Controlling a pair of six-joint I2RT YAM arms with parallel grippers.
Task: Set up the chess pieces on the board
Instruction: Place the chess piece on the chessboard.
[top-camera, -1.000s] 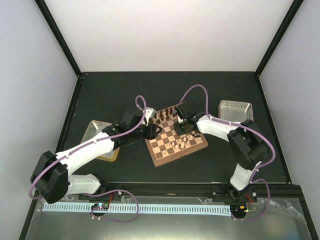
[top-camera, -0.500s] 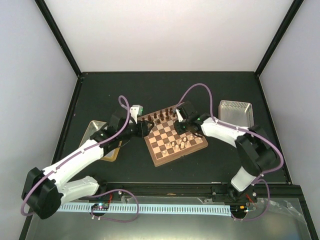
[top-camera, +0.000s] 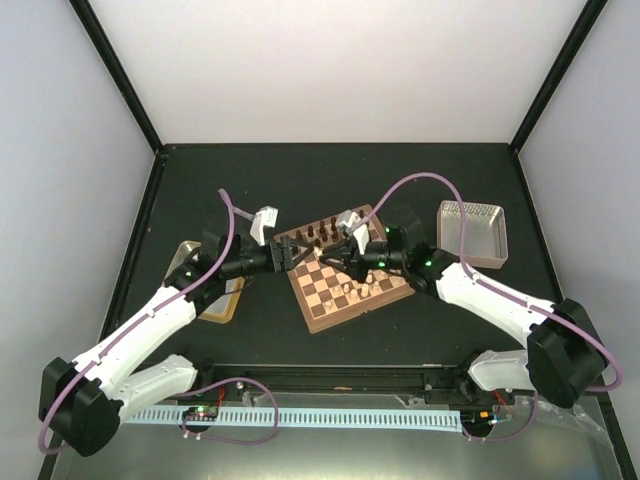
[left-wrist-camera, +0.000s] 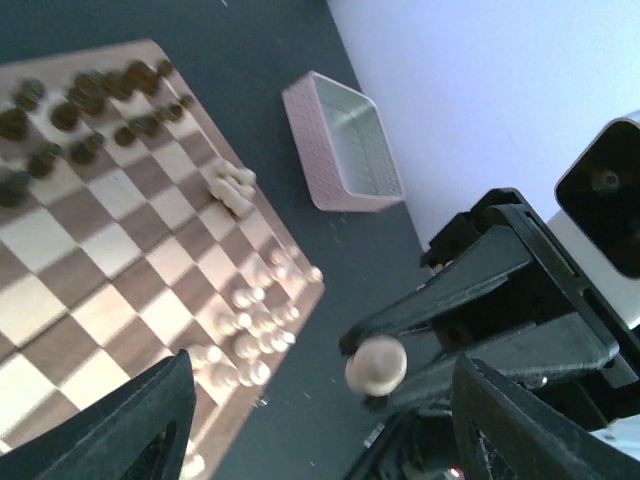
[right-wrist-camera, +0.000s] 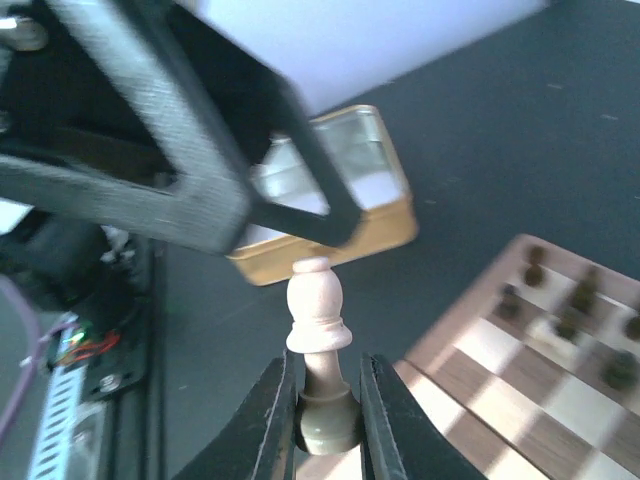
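The board (top-camera: 322, 300) lies mid-table, with dark chessmen (top-camera: 315, 233) along its far edge and cream chess pieces (top-camera: 355, 292) clustered by its near right edge. My right gripper (top-camera: 348, 256) is shut on the base of a cream chess piece with a round head and collar (right-wrist-camera: 318, 318), held off the board over its left part. My left gripper (top-camera: 298, 256) faces it, open, its fingers (left-wrist-camera: 130, 420) wide apart on either side of that piece (left-wrist-camera: 376, 365) without touching it. The board also shows in the left wrist view (left-wrist-camera: 100, 250) and the right wrist view (right-wrist-camera: 520, 380).
A gold metal tray (top-camera: 205, 295) lies left of the board, partly under the left arm, and also shows in the right wrist view (right-wrist-camera: 330, 230). A silver metal tray (top-camera: 472, 230) stands to the right of the board and also shows in the left wrist view (left-wrist-camera: 345, 145).
The right gripper has moved left and turned level with the cream piece in it. The left gripper has risen and turned level. The two now point at each other over the board.
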